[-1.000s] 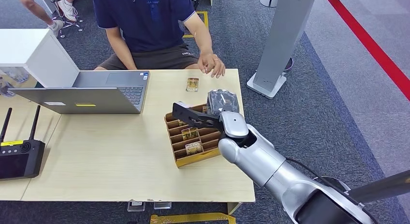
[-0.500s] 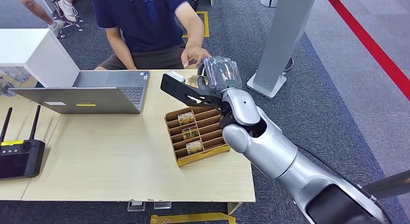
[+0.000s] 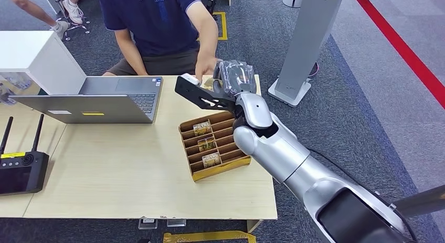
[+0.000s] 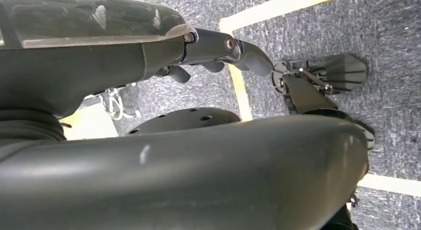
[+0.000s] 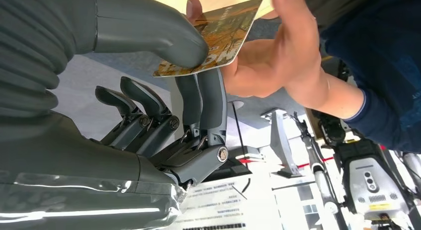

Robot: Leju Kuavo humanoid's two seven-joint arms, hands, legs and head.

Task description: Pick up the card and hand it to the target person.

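My right hand [image 3: 234,79] is raised over the table's far edge, next to the seated person [image 3: 157,22]. In the right wrist view its thumb [image 5: 149,31] and fingers [image 5: 206,101] pinch an orange-brown card [image 5: 213,36]. The person's hand [image 5: 268,61] reaches around the card's other end, and in the head view that hand [image 3: 203,69] reaches in beside mine with a sliver of the card [image 3: 209,84] between them. The left hand [image 4: 223,46] hangs over the carpet with its fingers stretched out, holding nothing.
A brown slotted card tray [image 3: 220,169] with three more cards [image 3: 206,144] sits just below my forearm. An open laptop [image 3: 105,98] stands at the table's left, a black antenna device [image 3: 21,169] nearer left. A grey stand [image 3: 304,43] rises beyond the table's right end.
My right hand rose from above the tray to the table's far edge with the card. The person's hand lifted off the table and reached for the card's free end.
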